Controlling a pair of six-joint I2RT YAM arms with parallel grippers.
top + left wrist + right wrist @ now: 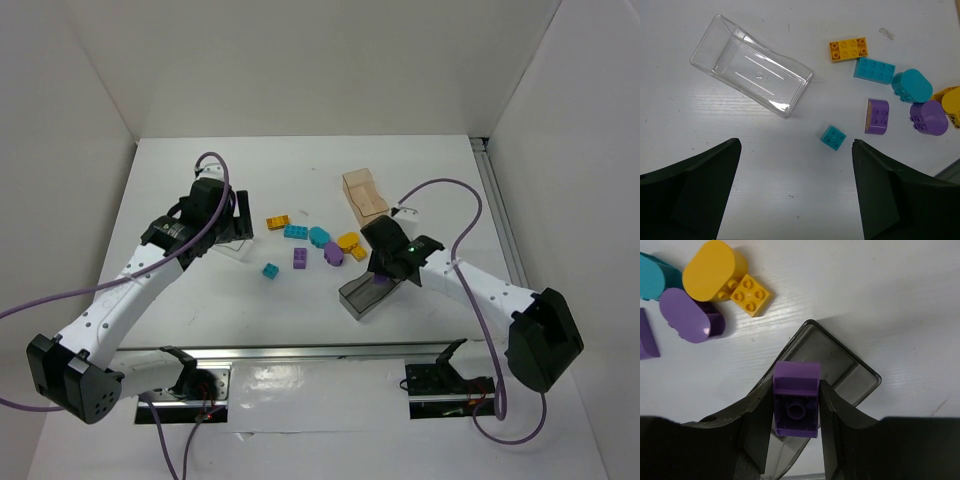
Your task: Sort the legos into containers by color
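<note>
The right gripper (796, 396) pinches a small purple hard-plastic brick (796, 382) by its flat sides over the smoky dark grey open bin (866, 374), by the near edge of the counter (290, 318). The brick is likely light, stiff and slick, so flat opposite walls grip best; the left gripper (796, 144) hangs spread wide

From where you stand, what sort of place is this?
Probably a robot test bench in a lab, not a home: a white table boxed in by plain white panels, two arms bolted to a rail at its near edge, and toy bricks laid out with small bins.
</note>
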